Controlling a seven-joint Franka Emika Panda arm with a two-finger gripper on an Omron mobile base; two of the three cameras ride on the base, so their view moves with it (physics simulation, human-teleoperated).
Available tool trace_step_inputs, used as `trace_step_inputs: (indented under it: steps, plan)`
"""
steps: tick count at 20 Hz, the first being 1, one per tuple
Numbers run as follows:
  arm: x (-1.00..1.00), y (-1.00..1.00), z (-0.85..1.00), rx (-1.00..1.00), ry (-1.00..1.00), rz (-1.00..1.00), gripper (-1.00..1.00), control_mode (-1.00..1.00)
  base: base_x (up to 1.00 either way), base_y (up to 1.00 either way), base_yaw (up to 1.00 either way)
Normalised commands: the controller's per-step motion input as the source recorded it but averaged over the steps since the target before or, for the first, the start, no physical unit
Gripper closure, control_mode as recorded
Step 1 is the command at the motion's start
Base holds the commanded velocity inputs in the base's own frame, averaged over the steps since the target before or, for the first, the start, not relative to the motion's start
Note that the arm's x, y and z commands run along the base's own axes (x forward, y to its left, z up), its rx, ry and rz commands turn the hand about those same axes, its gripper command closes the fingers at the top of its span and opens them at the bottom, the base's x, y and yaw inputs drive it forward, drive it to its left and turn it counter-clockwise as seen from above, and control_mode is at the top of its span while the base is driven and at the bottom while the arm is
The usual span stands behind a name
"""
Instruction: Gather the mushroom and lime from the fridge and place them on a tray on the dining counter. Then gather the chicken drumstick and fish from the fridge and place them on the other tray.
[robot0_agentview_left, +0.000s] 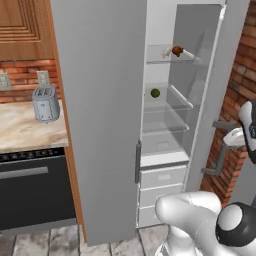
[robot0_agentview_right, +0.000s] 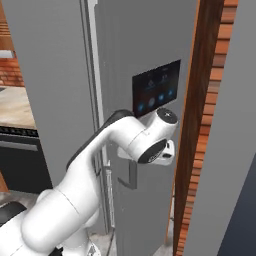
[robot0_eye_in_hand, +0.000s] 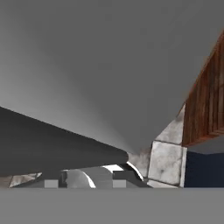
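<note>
We are at the door-opening step, nothing gathered yet. The fridge (robot0_agentview_left: 165, 120) stands with its right door swung partly out, white shelves showing in the left base view. The lime (robot0_agentview_left: 155, 93) sits on a middle glass shelf, near the back. The chicken drumstick (robot0_agentview_left: 177, 50) lies on the shelf above it, whitish bone end pointing out to the side. Mushroom and fish we cannot pick out on the shelves from here. No tray or dining table in frame.

The arm reaches round to the outer face of the open door, the hand up against the bar handle (robot0_agentview_right: 131, 176) just under the black panel (robot0_agentview_right: 156, 89). The claw itself is hidden behind the wrist, so we cannot tell whether it is spread or pinching the handle.

Our read: the door likely needs swinging wider, then the hand has to come off the handle and go in for the lime shelf.
</note>
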Motion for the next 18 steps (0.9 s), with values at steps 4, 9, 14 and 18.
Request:
trace_step_inputs:
  steps: [4, 9, 14, 18]
  plan:
    - [0.00, -0.78, 0.00, -0.03, 0.02, -0.04, 1.00, -1.00, 0.00, 0.00, 0.00]
    - [0.00, 0.12, 0.00, -0.01, -0.01, -0.08, 1.00, -1.00, 0.00, 0.00, 0.00]
    - [0.00, 0.70, 0.00, 0.00, -0.05, -0.11, 1.00, -1.00, 0.00, 0.00, 0.00]
    - [-0.20, 0.03, 0.00, 0.00, -0.01, -0.09, -1.00, -1.00, 0.00, 0.00, 0.00]
